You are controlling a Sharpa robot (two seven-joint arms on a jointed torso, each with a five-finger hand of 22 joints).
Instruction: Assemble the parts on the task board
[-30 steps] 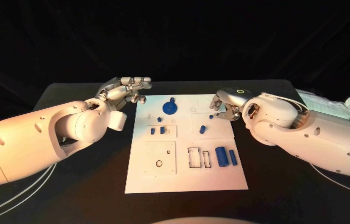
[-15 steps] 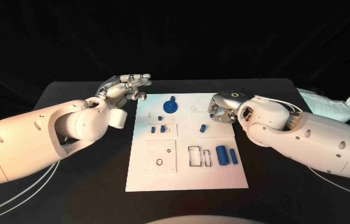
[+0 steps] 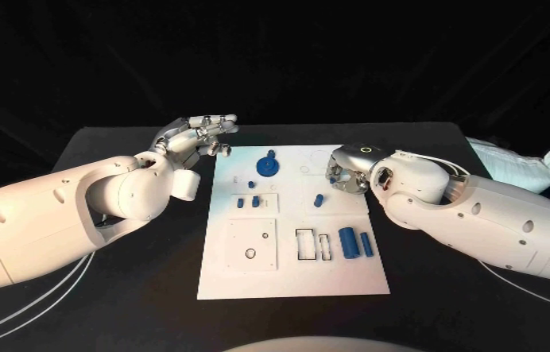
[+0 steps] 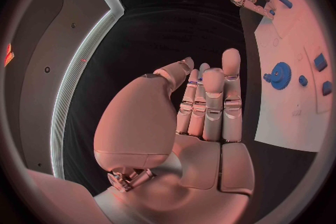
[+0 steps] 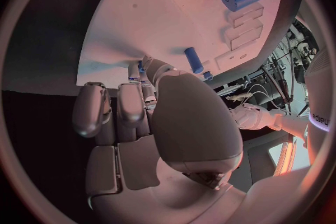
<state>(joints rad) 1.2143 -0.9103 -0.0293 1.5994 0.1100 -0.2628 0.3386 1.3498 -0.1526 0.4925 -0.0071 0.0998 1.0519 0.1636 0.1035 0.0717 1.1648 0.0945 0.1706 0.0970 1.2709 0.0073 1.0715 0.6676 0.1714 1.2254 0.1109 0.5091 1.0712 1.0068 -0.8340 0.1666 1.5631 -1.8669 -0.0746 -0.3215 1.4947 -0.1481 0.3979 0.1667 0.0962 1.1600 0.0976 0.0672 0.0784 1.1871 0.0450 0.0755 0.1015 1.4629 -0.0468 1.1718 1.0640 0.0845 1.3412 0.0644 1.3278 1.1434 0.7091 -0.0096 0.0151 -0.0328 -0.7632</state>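
Now the left hand (image 3: 197, 136) hovers at the upper left of the frame, off the task board's (image 3: 292, 276) corner, fingers straight and loosely together, holding nothing. Right hand (image 3: 347, 173) sits over the board's upper right edge, fingers curled down; whether it holds a part, I cannot tell. A blue gear (image 3: 269, 166) lies between the hands. Two blue cylinders (image 3: 357, 245) lie lengthwise lower right.

Right hand shifted along the board's right edge

We note the right hand (image 3: 350, 174) has drawn in toward the robot over the task board (image 3: 292, 276); its lit wrist ring now sits left of where it was. The left hand (image 3: 197, 137) has lifted slightly.
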